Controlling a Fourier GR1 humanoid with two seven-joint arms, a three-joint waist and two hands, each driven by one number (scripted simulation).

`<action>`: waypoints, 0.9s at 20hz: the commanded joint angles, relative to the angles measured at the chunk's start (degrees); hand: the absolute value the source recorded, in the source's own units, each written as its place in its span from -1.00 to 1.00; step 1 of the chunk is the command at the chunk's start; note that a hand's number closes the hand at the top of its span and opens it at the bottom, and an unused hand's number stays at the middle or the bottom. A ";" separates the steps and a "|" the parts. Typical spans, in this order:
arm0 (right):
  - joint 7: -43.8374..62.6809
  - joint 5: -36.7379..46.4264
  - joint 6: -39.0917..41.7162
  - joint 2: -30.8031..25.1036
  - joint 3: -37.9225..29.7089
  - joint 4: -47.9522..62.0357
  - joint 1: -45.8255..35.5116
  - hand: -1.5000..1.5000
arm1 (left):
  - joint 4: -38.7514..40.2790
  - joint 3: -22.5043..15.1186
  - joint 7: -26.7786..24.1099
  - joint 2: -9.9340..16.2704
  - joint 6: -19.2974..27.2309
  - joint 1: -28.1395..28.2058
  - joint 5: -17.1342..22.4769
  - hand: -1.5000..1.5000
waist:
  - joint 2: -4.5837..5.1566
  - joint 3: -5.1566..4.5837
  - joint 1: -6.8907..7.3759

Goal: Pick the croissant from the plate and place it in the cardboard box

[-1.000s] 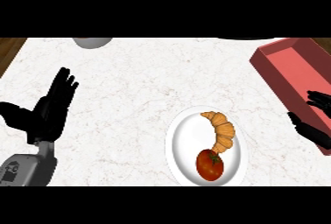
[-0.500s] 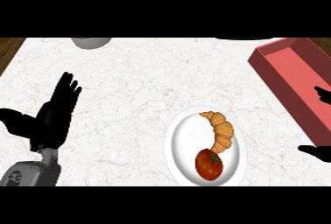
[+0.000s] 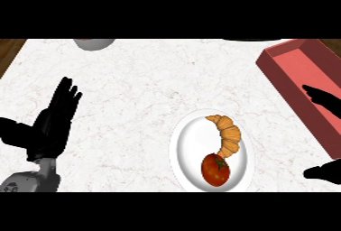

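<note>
Croissant (image 3: 226, 134) lies on the white plate (image 3: 190, 149), and no hand is touching it.

The left hand (image 3: 52, 124) is at the left side of the counter (image 3: 153, 81), fingers straight and up, wide and holding nothing; it rests well apart from the plate, which is to its right. Of the right hand (image 3: 325, 100) only dark parts show at the right edge, one over the red box (image 3: 293, 67) and one lower, so I cannot tell if it is wide or narrow. The croissant is to the left of this hand, on the upper half of the plate, curved, and its lower end touches a tomato (image 3: 215, 169). The box is just beside the plate, further right. A grey round thing (image 3: 93, 43) sits far above the left hand, cut by the upper edge.
</note>
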 commanded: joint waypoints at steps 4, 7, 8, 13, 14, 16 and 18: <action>7.85 4.23 1.37 9.09 5.02 1.06 -7.69 -1.00 | -5.83 0.11 4.79 -0.85 0.80 0.05 -1.97 0.00 | 0.18 0.09 0.73; 14.14 5.69 2.41 9.47 2.37 -9.12 -2.18 -1.00 | -2.38 1.43 1.02 -2.41 -1.59 1.77 -2.53 0.00 | 0.11 0.08 0.09; 16.52 7.93 1.75 9.73 4.76 -8.55 -3.79 -1.00 | 3.23 2.03 -1.92 -3.76 -1.58 -1.24 -2.54 0.00 | 0.18 0.06 0.02; 18.98 12.00 2.95 17.07 6.14 -3.05 -7.62 -1.00 | -0.55 4.64 2.14 -1.77 -4.31 -0.35 -2.01 0.00 | 0.20 0.08 0.35; 15.62 12.91 2.61 18.95 7.42 0.71 -7.95 -1.00 | -0.28 3.32 1.52 -3.12 -3.35 -1.00 -3.11 0.00 | 0.23 0.09 0.40; 17.92 15.11 3.42 21.03 7.86 -0.27 -8.93 -1.00 | -0.65 4.65 3.59 -2.63 -3.98 -2.84 -3.15 0.00 | 0.20 0.09 0.31; 20.86 16.83 4.38 21.93 8.01 -3.47 -7.62 -1.00 | -0.10 4.14 2.24 -3.89 -4.63 -0.97 -4.11 0.00 | 0.17 0.08 0.18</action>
